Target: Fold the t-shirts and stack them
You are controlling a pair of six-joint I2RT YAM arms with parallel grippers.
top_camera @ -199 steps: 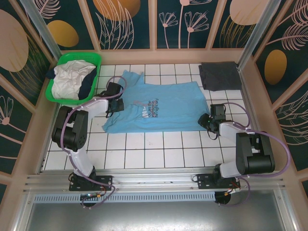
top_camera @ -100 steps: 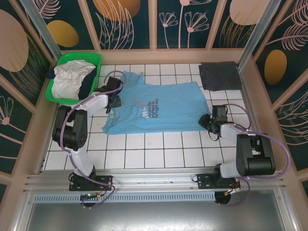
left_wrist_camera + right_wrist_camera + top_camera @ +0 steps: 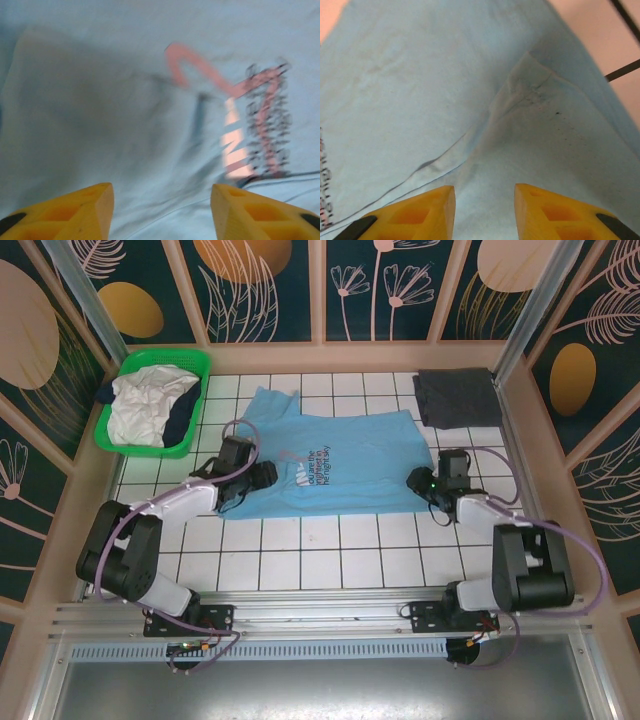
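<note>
Your left arm has swung low, and the left gripper [image 3: 258, 477] hangs, fingers apart, over the light blue t-shirt [image 3: 350, 465] lying flat in the middle; the right gripper [image 3: 422, 481] sits half closed at its right edge, grip unclear. Pinch matching edges and lift both together. The green basket [image 3: 170, 356] holds a white t-shirt [image 3: 140, 405] and a navy t-shirt [image 3: 182, 418].

A light blue t-shirt [image 3: 350, 440] is spread print-up at centre; a dark grey one [image 3: 457, 398] is laid folded upper right; white and navy ones [image 3: 140, 408] are heaped upper left.
</note>
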